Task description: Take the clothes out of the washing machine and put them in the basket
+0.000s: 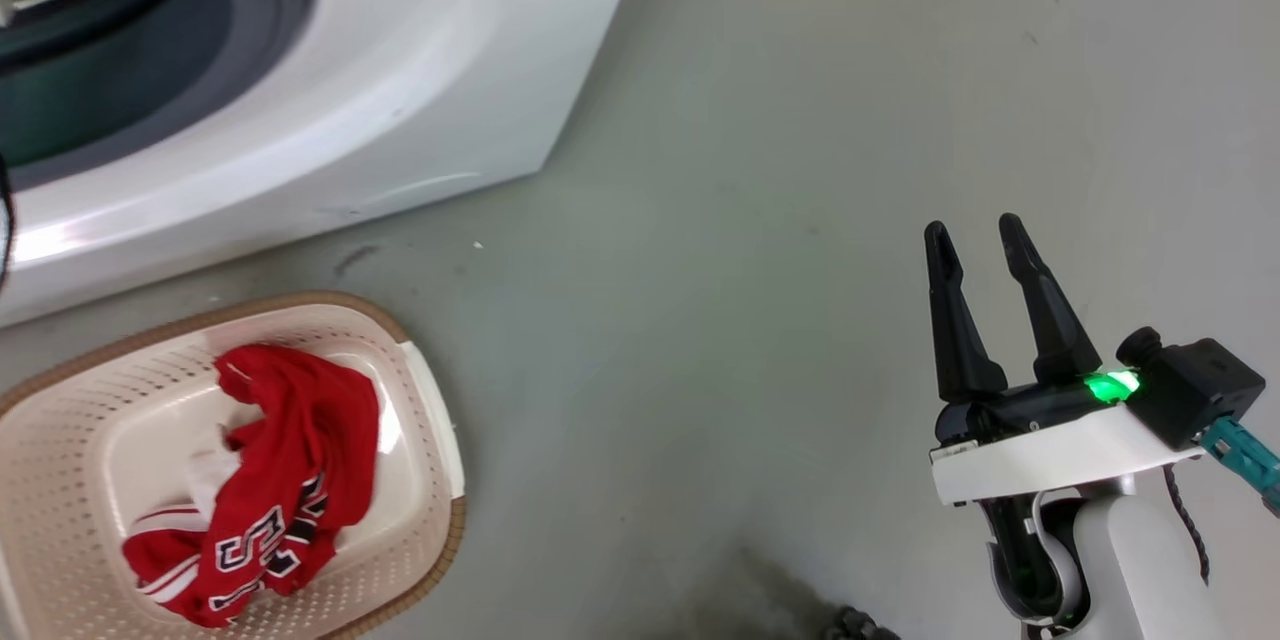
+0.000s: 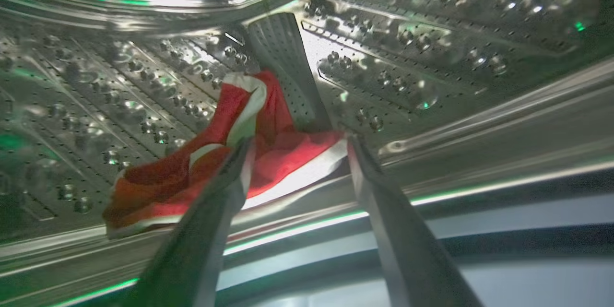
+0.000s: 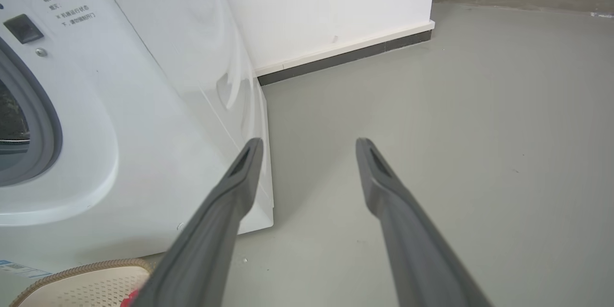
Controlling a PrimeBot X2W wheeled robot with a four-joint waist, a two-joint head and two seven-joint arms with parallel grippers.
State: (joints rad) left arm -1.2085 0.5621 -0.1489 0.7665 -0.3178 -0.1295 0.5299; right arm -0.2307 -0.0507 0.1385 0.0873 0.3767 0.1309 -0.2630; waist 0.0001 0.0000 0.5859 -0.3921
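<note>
A red jersey with white trim [image 2: 268, 153] lies on the perforated steel drum [image 2: 431, 57] inside the washing machine [image 1: 420, 90]. My left gripper [image 2: 297, 146] is open inside the drum, its fingertips right at the garment's near edge, one on each side of a fold. Another red jersey with black-and-white lettering [image 1: 270, 490] and a bit of white fabric lie in the cream basket [image 1: 430, 440] on the floor in front of the machine. My right gripper [image 1: 980, 240] hangs open over bare floor to the right, holding nothing; the right wrist view shows its fingers [image 3: 240, 177] beside the machine's corner.
The grey rubber seal [image 1: 270, 10] rings the machine's opening at upper left. A white wall with a dark skirting [image 3: 345, 55] runs behind the machine. Grey floor [image 1: 800, 120] stretches to the right of the machine and basket.
</note>
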